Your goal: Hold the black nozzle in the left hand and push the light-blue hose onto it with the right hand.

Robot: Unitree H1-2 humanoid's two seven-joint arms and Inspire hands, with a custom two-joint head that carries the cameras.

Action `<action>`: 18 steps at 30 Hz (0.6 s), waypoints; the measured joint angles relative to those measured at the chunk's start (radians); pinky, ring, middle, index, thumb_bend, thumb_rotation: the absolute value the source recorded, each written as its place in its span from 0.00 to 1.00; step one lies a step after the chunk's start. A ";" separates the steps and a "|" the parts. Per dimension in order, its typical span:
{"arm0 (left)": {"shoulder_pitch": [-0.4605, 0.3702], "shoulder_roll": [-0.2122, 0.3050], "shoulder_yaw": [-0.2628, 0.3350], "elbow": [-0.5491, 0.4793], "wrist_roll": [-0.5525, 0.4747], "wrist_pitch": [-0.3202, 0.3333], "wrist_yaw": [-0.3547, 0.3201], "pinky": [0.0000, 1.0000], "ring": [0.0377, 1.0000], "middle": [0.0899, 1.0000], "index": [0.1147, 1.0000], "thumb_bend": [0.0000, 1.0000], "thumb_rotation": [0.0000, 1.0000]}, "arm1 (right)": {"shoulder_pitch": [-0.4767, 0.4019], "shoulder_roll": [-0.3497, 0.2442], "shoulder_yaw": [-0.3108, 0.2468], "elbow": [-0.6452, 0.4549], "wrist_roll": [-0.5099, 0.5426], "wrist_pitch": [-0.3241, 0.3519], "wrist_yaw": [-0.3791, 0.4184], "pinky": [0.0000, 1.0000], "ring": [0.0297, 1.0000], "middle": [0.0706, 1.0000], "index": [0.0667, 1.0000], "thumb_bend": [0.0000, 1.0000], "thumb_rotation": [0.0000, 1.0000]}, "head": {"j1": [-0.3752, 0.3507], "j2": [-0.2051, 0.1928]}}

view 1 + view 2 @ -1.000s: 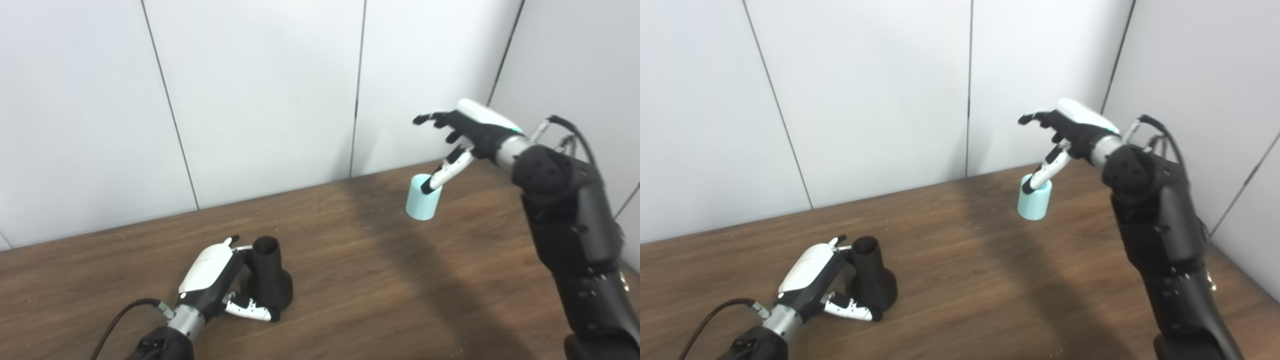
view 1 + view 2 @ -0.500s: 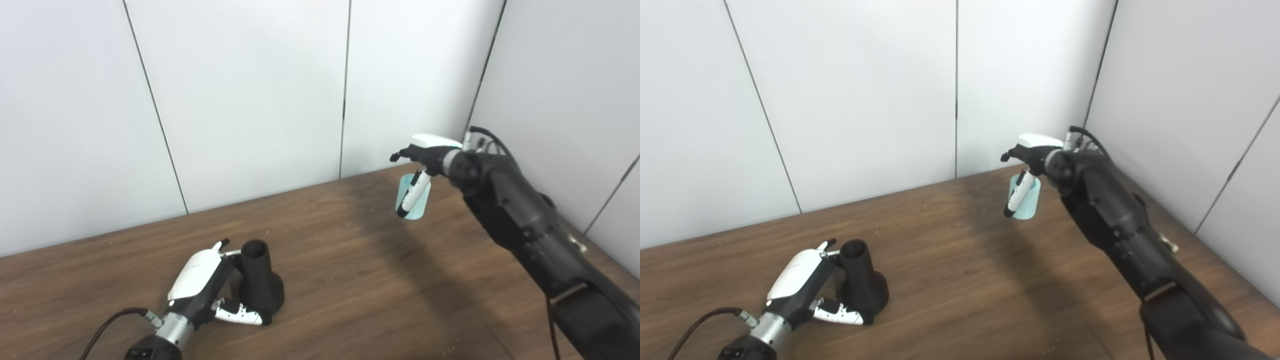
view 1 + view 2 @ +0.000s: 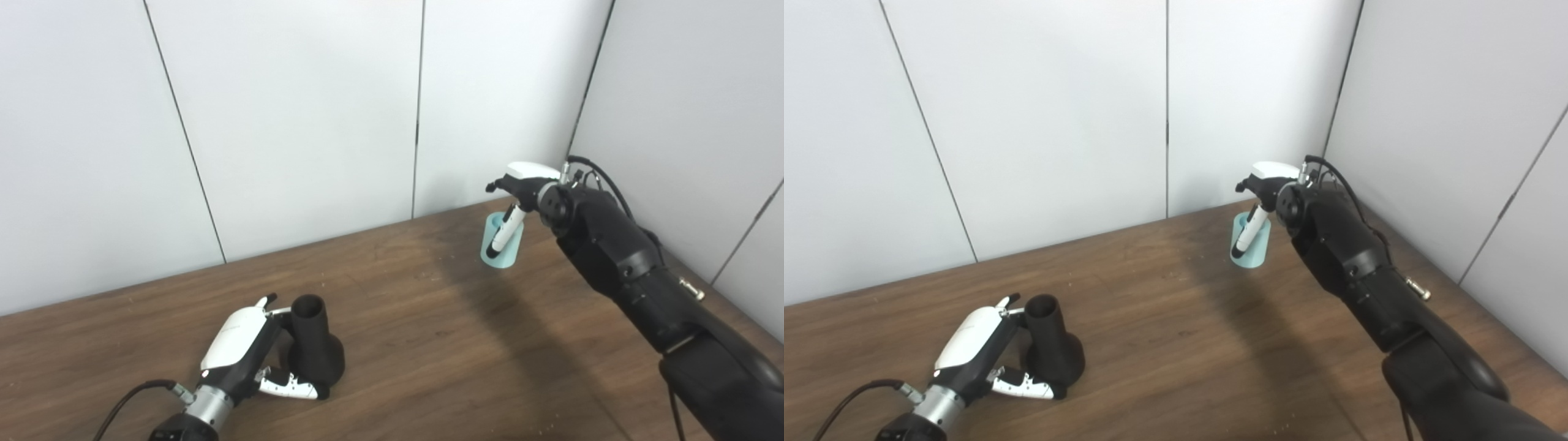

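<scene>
Nozzle [image 3: 313, 349] black; hose [image 3: 501, 242] light blue; table [image 3: 429, 343] dark brown wood grain; walls [image 3: 294, 110] white.

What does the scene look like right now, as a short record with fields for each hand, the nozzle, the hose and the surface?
left hand: wrapped around the black nozzle, low on the table
black nozzle: upright, wide base down, open end up
right hand: at the far right, thumb across the front of the light-blue hose, other fingers behind it
light-blue hose: short tube, upright, near the wall corner
nozzle and hose: far apart, not yet joined
table: dark brown wood
</scene>
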 measured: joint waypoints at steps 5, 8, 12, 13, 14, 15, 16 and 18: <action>0.005 0.000 0.003 -0.005 0.000 0.000 0.000 1.00 0.59 0.44 0.42 0.53 0.00 | 0.000 0.000 0.016 0.021 0.006 -0.020 -0.037 0.81 0.87 0.87 0.82 0.91 0.14 | 0.003 0.005; 0.006 0.000 0.005 -0.007 0.000 0.000 0.000 1.00 0.59 0.44 0.42 0.53 0.00 | 0.005 0.000 0.023 0.026 0.020 -0.021 -0.037 0.77 0.83 0.85 0.80 0.88 0.11 | 0.005 0.006; 0.007 0.001 0.005 -0.007 0.000 0.000 0.000 1.00 0.59 0.44 0.42 0.53 0.00 | 0.014 0.000 0.023 0.028 0.049 -0.021 -0.037 0.61 0.75 0.81 0.79 0.85 0.05 | 0.012 0.012; 0.007 0.001 0.005 -0.008 0.000 0.000 0.000 1.00 0.59 0.44 0.42 0.53 0.00 | 0.016 0.000 0.023 0.033 0.060 -0.021 -0.037 0.61 0.75 0.81 0.79 0.85 0.04 | 0.012 0.014; 0.008 0.002 0.005 -0.010 0.000 0.000 0.000 1.00 0.59 0.44 0.42 0.53 0.00 | 0.016 0.000 0.023 0.037 0.063 -0.021 -0.037 0.60 0.73 0.80 0.79 0.84 0.04 | 0.012 0.014; 0.010 0.002 0.005 -0.012 0.000 0.000 0.000 1.00 0.59 0.44 0.42 0.53 0.00 | 0.017 0.000 0.024 0.045 0.068 -0.021 -0.037 0.60 0.73 0.80 0.79 0.84 0.04 | 0.012 0.014; 0.011 0.003 0.006 -0.012 0.000 0.000 0.000 1.00 0.59 0.44 0.42 0.52 0.00 | 0.018 0.000 0.024 0.050 0.075 -0.021 -0.037 0.60 0.72 0.79 0.78 0.84 0.04 | 0.012 0.014; 0.011 0.003 0.006 -0.012 0.000 0.000 0.000 1.00 0.59 0.44 0.41 0.52 0.00 | 0.022 0.000 0.024 0.054 0.085 -0.021 -0.037 0.61 0.71 0.77 0.78 0.83 0.03 | 0.012 0.015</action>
